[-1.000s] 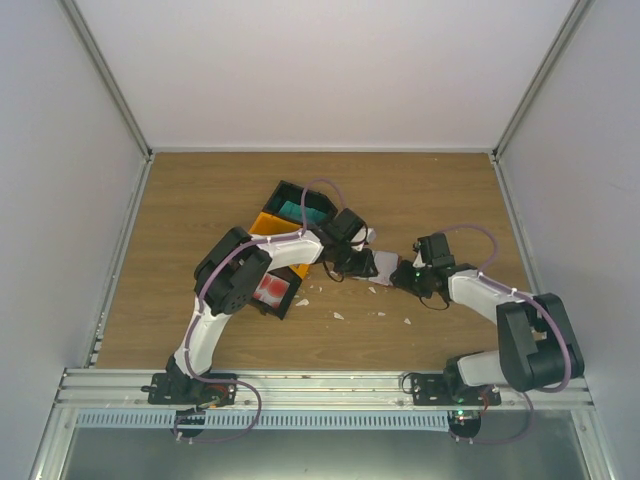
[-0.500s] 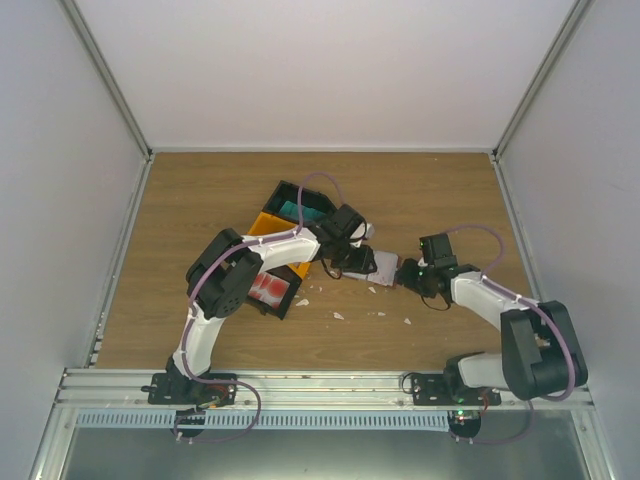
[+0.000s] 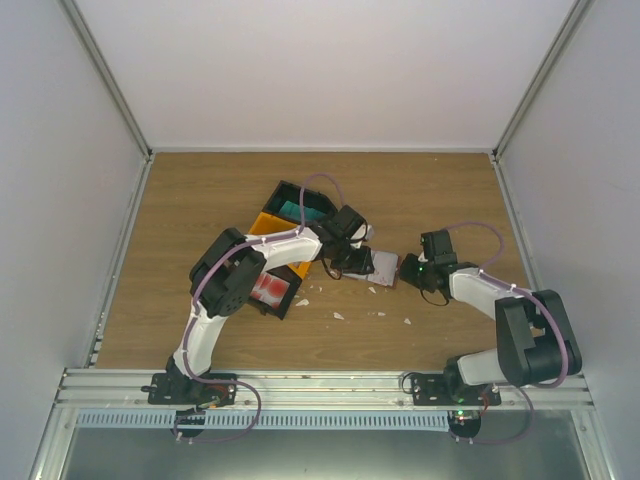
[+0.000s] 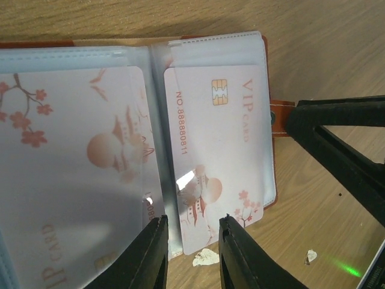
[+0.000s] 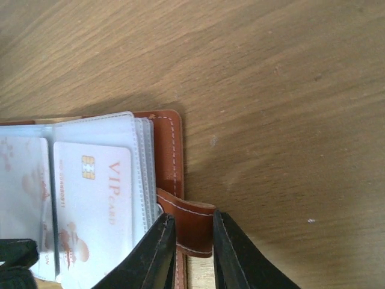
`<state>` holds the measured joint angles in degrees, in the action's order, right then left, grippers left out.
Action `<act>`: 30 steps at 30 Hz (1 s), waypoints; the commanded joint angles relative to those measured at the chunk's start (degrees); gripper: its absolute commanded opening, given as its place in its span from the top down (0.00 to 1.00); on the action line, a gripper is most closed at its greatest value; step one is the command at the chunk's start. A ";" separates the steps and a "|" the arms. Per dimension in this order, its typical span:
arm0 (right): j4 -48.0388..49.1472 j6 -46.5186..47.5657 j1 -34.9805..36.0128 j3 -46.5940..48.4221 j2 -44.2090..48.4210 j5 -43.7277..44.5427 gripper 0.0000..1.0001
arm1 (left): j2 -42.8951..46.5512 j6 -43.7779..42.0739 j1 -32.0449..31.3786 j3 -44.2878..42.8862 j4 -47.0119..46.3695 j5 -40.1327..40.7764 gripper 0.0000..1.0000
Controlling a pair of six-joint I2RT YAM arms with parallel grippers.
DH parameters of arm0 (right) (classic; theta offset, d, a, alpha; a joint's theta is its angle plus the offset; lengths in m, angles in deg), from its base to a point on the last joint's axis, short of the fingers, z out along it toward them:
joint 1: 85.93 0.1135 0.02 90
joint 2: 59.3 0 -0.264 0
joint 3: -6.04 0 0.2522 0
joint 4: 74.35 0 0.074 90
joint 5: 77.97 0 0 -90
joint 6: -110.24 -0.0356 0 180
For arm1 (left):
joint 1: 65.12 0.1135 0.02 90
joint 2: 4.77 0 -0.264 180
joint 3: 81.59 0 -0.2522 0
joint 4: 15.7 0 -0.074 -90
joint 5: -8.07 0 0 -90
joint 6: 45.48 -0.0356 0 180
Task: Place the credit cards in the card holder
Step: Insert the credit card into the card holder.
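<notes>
The card holder (image 3: 385,267) lies open on the table between my grippers, its clear sleeves (image 4: 204,51) facing up and its brown leather cover (image 5: 165,144) underneath. A pale pink-white VIP credit card (image 4: 222,150) sits part way in the right sleeve, its lower edge sticking out; it also shows in the right wrist view (image 5: 90,205). My left gripper (image 4: 191,227) hovers over that lower edge with its jaws apart, holding nothing. My right gripper (image 5: 192,218) is part open around the holder's brown strap tab (image 5: 194,226). The left gripper (image 3: 354,263) and right gripper (image 3: 408,270) face each other across the holder.
Behind the left arm stand a black bin with teal cards (image 3: 300,207), a yellow bin (image 3: 268,224) and a black bin with red-and-white cards (image 3: 270,290). Small white scraps (image 3: 338,315) lie on the wood in front of the holder.
The left arm's elbow has shifted slightly while its gripper stays at the holder's left side. The right gripper has edged a little back and right.
</notes>
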<state>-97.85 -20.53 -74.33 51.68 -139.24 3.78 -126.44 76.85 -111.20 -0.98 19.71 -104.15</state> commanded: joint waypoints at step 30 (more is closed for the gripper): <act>1.11 1.53 -0.95 2.85 -3.14 -5.62 0.99 | -4.98 -0.79 0.38 -1.83 -0.98 -1.92 0.74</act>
<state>-94.88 -19.28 -75.18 53.36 -143.18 -0.85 -129.56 76.85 -110.81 -2.57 18.81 -105.57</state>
